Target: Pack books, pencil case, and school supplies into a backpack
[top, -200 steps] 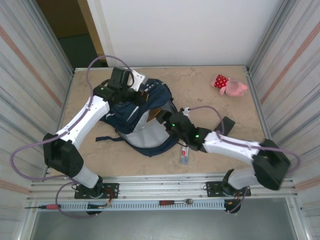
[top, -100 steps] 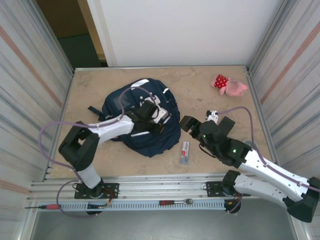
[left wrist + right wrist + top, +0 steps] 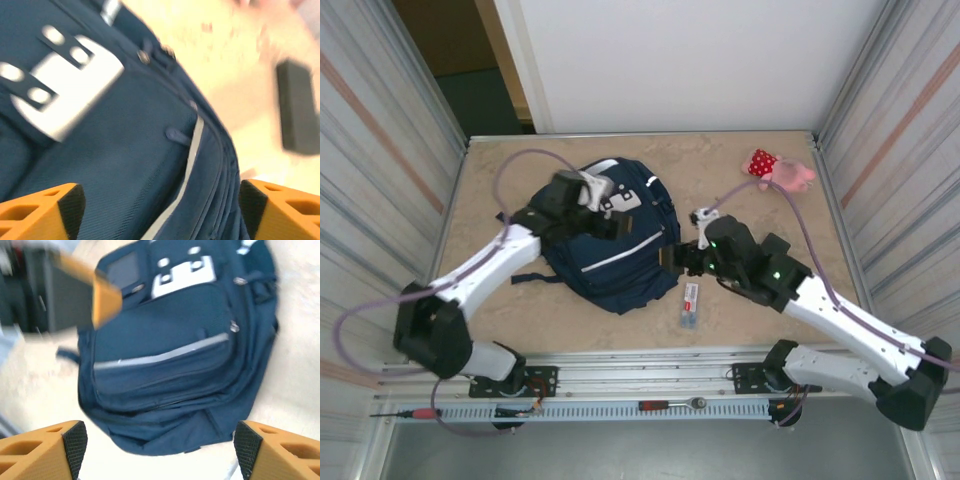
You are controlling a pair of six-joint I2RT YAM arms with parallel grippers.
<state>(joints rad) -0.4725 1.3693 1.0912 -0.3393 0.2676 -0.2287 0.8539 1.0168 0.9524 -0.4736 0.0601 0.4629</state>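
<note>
The navy backpack (image 3: 615,262) lies flat mid-table, its white patch (image 3: 65,95) and pale stripe (image 3: 160,356) facing up. My left gripper (image 3: 605,212) hovers open over its upper front; in the left wrist view the gripper (image 3: 160,215) has only blue fabric between its fingers. My right gripper (image 3: 672,258) stands open at the backpack's right edge, and in the right wrist view the gripper (image 3: 160,455) frames the bag's lower end, holding nothing. A narrow white pack (image 3: 690,305) lies on the table to the bag's right. A dark grey rectangle (image 3: 298,112) rests beyond the bag's edge. Books and pencil case are hidden.
A pink plush toy (image 3: 780,172) sits at the back right corner. Corrugated metal walls (image 3: 390,160) close in both sides, with a white wall behind. A dark strap (image 3: 528,278) trails from the bag's left side. The metal rail (image 3: 650,385) holding the arm bases runs along the near edge.
My left gripper has opened and pulled back toward the bag's upper left. The right arm has swung in toward the bag's right edge. The backpack now lies flat.
</note>
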